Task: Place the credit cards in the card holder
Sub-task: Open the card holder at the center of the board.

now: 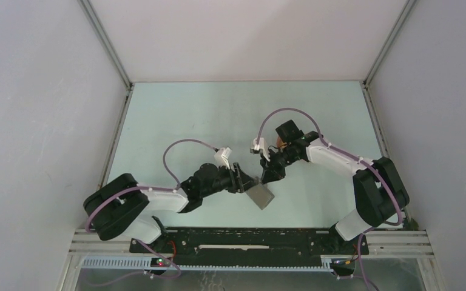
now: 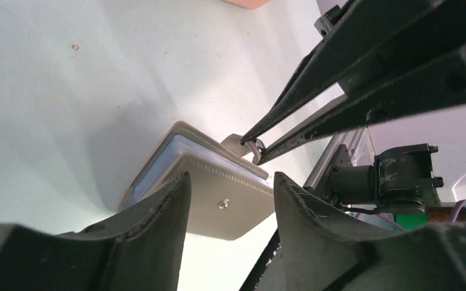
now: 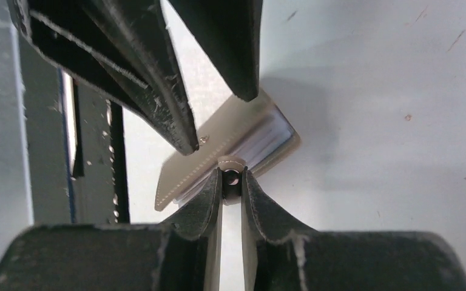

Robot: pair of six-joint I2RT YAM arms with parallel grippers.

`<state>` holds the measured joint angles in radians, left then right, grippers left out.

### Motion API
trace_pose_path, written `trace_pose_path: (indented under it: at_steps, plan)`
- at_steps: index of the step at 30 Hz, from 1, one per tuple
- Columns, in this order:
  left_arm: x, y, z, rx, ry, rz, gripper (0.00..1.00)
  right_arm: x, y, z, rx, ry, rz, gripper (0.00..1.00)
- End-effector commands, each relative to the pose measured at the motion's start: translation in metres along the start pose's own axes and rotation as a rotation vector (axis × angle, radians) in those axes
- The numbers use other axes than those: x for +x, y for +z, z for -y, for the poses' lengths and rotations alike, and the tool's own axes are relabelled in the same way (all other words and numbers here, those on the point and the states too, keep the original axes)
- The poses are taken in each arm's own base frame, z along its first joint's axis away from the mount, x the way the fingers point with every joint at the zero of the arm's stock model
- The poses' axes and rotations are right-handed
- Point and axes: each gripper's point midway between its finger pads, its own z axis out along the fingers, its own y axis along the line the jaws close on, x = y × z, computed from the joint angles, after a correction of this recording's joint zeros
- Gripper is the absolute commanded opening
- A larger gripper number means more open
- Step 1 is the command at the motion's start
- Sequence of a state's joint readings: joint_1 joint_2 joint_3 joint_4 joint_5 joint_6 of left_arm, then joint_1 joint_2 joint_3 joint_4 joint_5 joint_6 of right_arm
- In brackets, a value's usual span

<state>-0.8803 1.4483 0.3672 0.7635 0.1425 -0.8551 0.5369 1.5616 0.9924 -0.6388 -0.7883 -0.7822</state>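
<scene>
One card holder (image 1: 260, 195) was held above the table (image 1: 188, 115). My right gripper (image 3: 232, 174) pinched its snap tab (image 3: 231, 164); my left gripper (image 2: 230, 180) stood parted above it. Pale cards (image 3: 266, 137) showed edge-on inside, too tightly stacked to count.

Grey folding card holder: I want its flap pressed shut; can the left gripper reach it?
Probably yes: the left gripper, open, stands at the grey card holder; the right gripper pinches its tab.
</scene>
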Motion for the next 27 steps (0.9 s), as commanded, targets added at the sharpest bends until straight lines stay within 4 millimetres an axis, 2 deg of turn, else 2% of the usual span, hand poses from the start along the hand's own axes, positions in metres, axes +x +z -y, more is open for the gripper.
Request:
trace_pose_path:
  at_steps: [1,6,14,21,24,27]
  plan:
    - [0.003,-0.012,-0.012,-0.043,0.004,0.011,0.63,-0.045,-0.017,-0.006,-0.026,0.107,0.145,0.0]
    - [0.013,-0.015,-0.023,-0.058,-0.064,0.013,0.75,-0.048,-0.021,-0.004,-0.048,0.181,0.178,0.0]
    - [0.017,-0.016,-0.03,-0.072,-0.145,0.031,0.81,-0.046,-0.018,-0.003,-0.065,0.226,0.168,0.0]
    - [0.02,-0.019,-0.039,-0.111,-0.163,0.038,0.75,-0.039,-0.02,0.008,-0.023,0.249,0.152,0.0]
    - [0.02,-0.019,-0.042,-0.123,-0.166,0.04,0.65,-0.037,-0.023,0.011,-0.005,0.249,0.149,0.0]
    - [0.021,-0.022,-0.053,-0.171,-0.157,0.036,0.62,-0.037,-0.029,0.015,0.014,0.249,0.157,0.0]
